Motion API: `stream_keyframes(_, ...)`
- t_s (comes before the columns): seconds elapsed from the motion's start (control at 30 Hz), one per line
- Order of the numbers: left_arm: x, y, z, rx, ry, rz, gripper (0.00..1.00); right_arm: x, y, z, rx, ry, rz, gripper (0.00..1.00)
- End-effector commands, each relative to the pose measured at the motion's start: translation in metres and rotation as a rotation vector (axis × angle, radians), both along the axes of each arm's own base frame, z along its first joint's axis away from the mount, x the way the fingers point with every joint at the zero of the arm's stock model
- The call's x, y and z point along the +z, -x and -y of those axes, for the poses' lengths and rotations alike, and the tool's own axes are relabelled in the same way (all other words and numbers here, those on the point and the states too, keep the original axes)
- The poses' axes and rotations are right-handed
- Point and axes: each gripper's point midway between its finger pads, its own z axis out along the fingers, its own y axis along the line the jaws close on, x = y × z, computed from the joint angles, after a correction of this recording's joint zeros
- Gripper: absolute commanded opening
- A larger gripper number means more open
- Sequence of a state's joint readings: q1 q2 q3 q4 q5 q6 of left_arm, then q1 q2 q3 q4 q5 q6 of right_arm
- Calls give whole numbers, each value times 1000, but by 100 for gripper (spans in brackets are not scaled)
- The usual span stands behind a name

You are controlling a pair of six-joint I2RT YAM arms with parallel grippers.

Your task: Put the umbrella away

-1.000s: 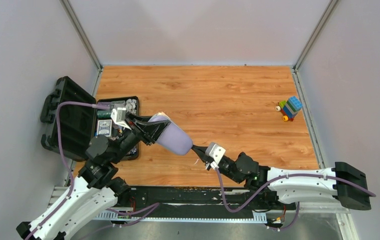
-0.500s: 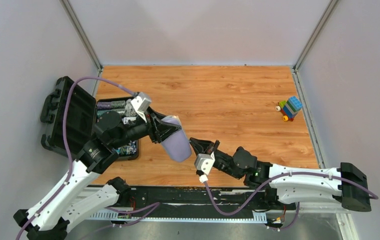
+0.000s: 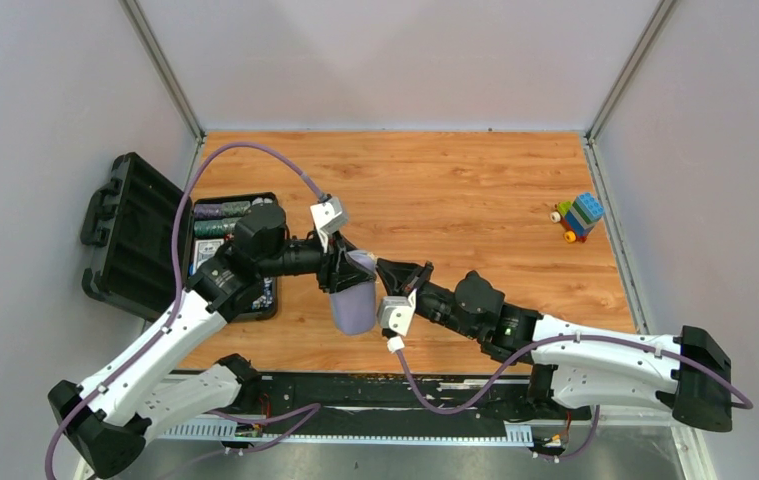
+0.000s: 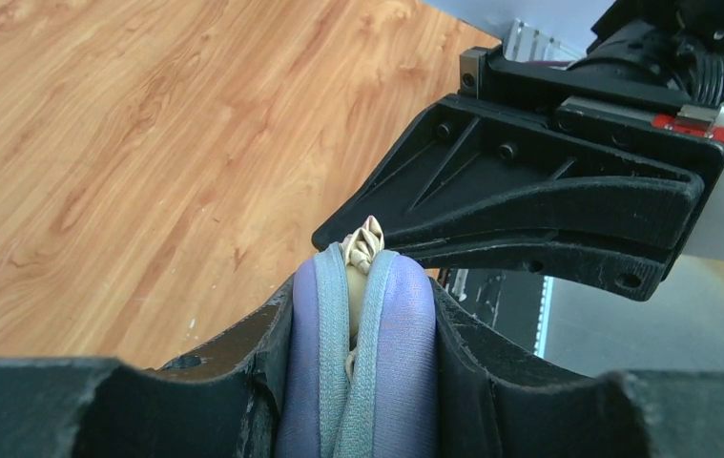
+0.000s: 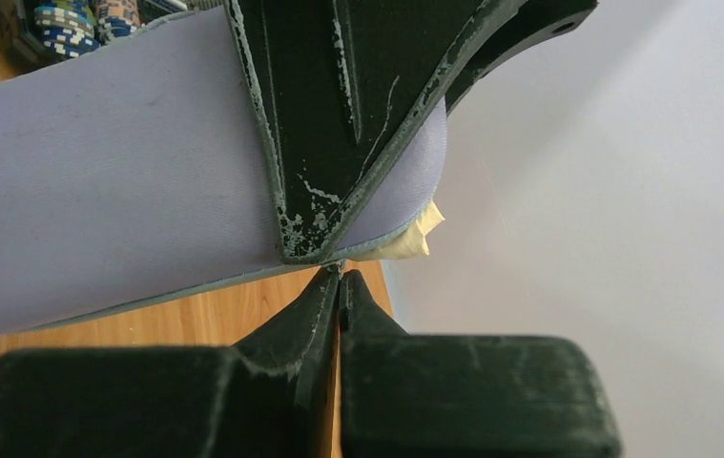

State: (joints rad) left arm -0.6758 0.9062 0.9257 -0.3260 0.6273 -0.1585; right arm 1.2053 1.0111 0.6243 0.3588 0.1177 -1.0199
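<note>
A lilac-grey hard case (image 3: 355, 305) hangs on end above the wooden table, with my left gripper (image 3: 348, 272) shut across its upper part. In the left wrist view the case (image 4: 405, 382) sits squeezed between both left fingers. Beige umbrella fabric (image 4: 368, 242) pokes out of its zip seam at the top. The rest of the umbrella is hidden inside. My right gripper (image 3: 382, 266) is shut, its tips (image 5: 340, 277) pressed to the case's seam beside a left finger (image 5: 339, 114). A corner of the umbrella (image 5: 417, 237) shows there. Whether the tips pinch a zip pull is not visible.
An open black box (image 3: 135, 235) with poker chips (image 3: 217, 222) lies at the table's left edge. A toy car of coloured blocks (image 3: 578, 217) stands at the far right. Grey walls enclose the table on three sides.
My left arm has moved slightly rightwards and turned the case upright. The right arm has moved forward, and its shut tips now meet the case's top.
</note>
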Motion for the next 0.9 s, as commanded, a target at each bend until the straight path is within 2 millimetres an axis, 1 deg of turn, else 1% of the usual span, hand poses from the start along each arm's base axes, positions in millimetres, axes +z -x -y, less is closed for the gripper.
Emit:
stream_keyframes(0.0,-32,27,-2,-155,-91,-70,9,109,-5,21,-46,-302,107,0)
stream_keyframes(0.03,-35,22,-2,-131,-111,-65,30,108,-5,23,-46,-304,92,0)
stream_keyframes(0.07,-34,17,-3,-113,-123,-56,45,104,-4,24,-44,-307,59,0)
stream_keyframes(0.1,-33,14,-3,-98,-127,-50,56,99,-3,25,-42,-302,34,0)
stream_keyframes(0.17,-28,7,-4,-57,-125,-37,71,80,-3,25,-43,-260,-29,0)
stream_keyframes(0.27,-29,-9,-13,62,-160,-28,94,51,-1,27,-55,-203,-153,0)
stream_keyframes(0.3,-29,-12,-18,89,-185,-13,97,43,-3,29,-76,-192,-194,0)
stream_keyframes(0.4,-31,-24,-39,189,-275,41,98,16,-5,34,-140,-170,-354,0)
stream_keyframes(0.47,-30,-30,-51,227,-315,106,97,-2,-5,34,-174,-157,-457,0)
stream_keyframes(0.53,-30,-35,-59,259,-331,154,96,-25,-4,31,-214,-110,-565,0)
stream_keyframes(0.57,-28,-40,-64,297,-339,177,96,-32,-4,30,-234,-88,-610,0)
stream_keyframes(0.67,-22,-59,-82,442,-364,232,96,-44,-5,28,-300,-64,-732,0)
stream_keyframes(0.7,-19,-65,-89,503,-364,241,96,-40,-7,26,-326,-84,-773,0)
stream_keyframes(0.73,-13,-72,-95,566,-351,251,96,-42,-10,26,-348,-92,-824,0)
stream_keyframes(0.8,-8,-70,-90,563,-299,254,95,-46,-17,27,-399,-107,-932,0)
stream_keyframes(0.87,-6,-62,-78,506,-207,262,95,-53,-27,31,-486,-111,-1014,0)
